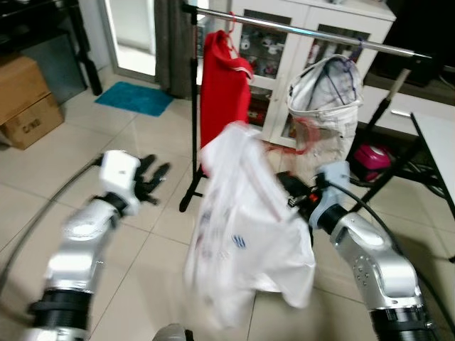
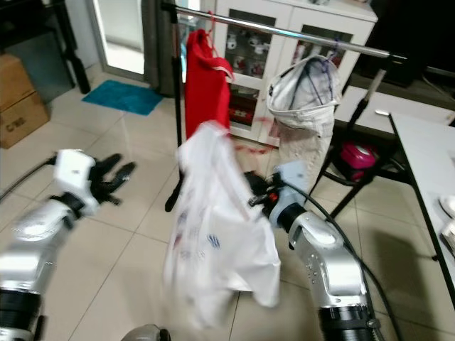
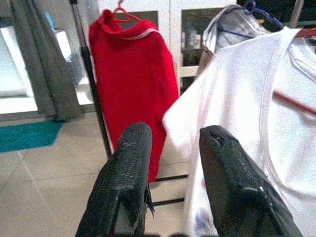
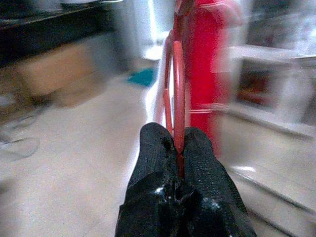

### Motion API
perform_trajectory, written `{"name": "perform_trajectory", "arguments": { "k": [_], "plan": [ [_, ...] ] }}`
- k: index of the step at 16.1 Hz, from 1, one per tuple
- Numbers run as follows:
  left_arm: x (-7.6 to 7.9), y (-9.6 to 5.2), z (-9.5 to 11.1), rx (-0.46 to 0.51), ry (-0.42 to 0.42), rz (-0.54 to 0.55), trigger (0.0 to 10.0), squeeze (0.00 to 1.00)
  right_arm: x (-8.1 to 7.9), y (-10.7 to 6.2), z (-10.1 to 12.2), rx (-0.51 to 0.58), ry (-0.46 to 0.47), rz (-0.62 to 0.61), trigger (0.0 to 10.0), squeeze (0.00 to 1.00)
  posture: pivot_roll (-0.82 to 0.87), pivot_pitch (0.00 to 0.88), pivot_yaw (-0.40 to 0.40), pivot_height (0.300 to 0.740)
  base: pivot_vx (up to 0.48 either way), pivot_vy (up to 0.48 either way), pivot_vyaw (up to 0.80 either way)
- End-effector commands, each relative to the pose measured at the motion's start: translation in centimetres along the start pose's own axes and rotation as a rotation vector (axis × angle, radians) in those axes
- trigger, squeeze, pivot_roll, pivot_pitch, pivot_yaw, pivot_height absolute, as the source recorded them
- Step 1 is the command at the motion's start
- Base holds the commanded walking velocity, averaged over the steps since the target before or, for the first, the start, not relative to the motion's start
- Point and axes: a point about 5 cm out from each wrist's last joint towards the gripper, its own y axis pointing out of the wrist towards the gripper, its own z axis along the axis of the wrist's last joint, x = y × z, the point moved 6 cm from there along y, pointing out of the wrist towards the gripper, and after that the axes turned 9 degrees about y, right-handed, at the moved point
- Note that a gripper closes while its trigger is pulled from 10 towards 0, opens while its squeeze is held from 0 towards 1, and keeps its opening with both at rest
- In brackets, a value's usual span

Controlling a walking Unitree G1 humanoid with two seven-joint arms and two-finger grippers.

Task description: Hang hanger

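The right gripper [image 4: 177,148] is clamped on the red hanger [image 4: 176,84], its 2 black fingers pressed together on the thin red wire, as the right wrist view shows. A white shirt [image 1: 245,227] hangs from that hanger and sags low in front of the robot, well below the metal rail [image 1: 313,32] of the clothes rack. The left gripper [image 3: 173,182] hovers off to the robot's left with its fingers apart and nothing between them, near the shirt but not touching it.

The rail already carries 2 garments: a red garment [image 1: 224,92] towards its left end and a pale garment [image 1: 327,106] further right. The open stretch of rail between them looks like the sensible place for the hook.

To do this step well, the right arm likely needs to lift the hanger until its hook clears the top of the rail, then bring it over and lower it so the hook settles on the bar before the fingers let go. The hook's exact facing is hard to read in the blur, so it may need turning to meet the rail squarely. The swinging shirt could snag on the red garment; a slow approach would help.
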Motion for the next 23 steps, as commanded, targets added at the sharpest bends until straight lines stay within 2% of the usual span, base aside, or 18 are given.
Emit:
{"name": "perform_trajectory", "arguments": {
  "k": [1,2,4,6,8,11,12,17,21,23],
  "plan": [
    [0.4,0.1,-0.8,-0.041,-0.007,0.020,10.0,0.00,2.6,-0.5,0.4,0.044,-0.046,-0.155,10.0,0.00,-0.05,0.000,-0.029,0.740,0.000,0.000,0.00],
    [0.5,0.1,-1.5,-0.068,-0.025,0.057,10.0,0.00,3.1,-0.4,-0.5,0.036,-0.065,-0.226,10.0,0.00,-0.05,0.000,-0.026,0.740,0.000,0.000,0.00],
    [0.7,-0.2,-2.0,-0.087,-0.004,0.079,10.0,0.00,2.6,-0.1,-1.9,-0.007,-0.099,-0.243,10.0,0.00,-0.06,0.000,-0.026,0.740,0.000,0.000,0.00],
    [0.4,-0.6,-2.3,-0.096,0.010,0.128,10.0,0.00,2.7,0.2,-2.8,-0.019,-0.011,-0.260,10.0,0.00,-0.05,0.000,-0.029,0.740,0.000,0.000,0.00],
    [0.1,-0.8,-2.2,-0.092,-0.003,0.158,10.0,0.00,2.4,0.4,-2.9,-0.023,-0.078,-0.247,10.0,0.00,-0.05,0.000,-0.033,0.740,0.000,0.000,0.00],
    [0.2,-0.4,-0.6,-0.035,-0.001,0.151,10.0,0.00,2.1,0.7,-2.5,-0.011,-0.119,-0.246,10.0,0.00,-0.05,0.000,-0.030,0.740,0.165,0.000,0.53],
    [0.6,-0.1,-0.1,-0.013,-0.002,0.128,10.0,0.00,2.4,0.8,-1.6,0.034,-0.090,-0.272,10.0,0.00,-0.05,0.000,-0.026,0.740,0.262,0.000,0.80],
    [0.9,0.3,0.1,-0.010,-0.009,0.118,10.0,0.00,3.2,0.9,-0.6,0.078,-0.091,-0.315,10.0,0.00,-0.06,0.000,-0.020,0.740,0.265,0.000,0.00],
    [1.0,0.8,0.5,0.001,-0.010,0.105,10.0,0.00,2.5,1.1,0.0,0.116,-0.075,-0.300,10.0,0.00,-0.07,0.000,-0.008,0.740,0.299,0.000,0.00],
    [1.1,0.9,0.5,0.001,-0.011,0.101,10.0,0.00,2.6,1.1,0.0,0.117,-0.100,-0.299,10.0,0.00,-0.08,0.000,-0.008,0.740,0.307,0.000,0.00]
  ]
}}
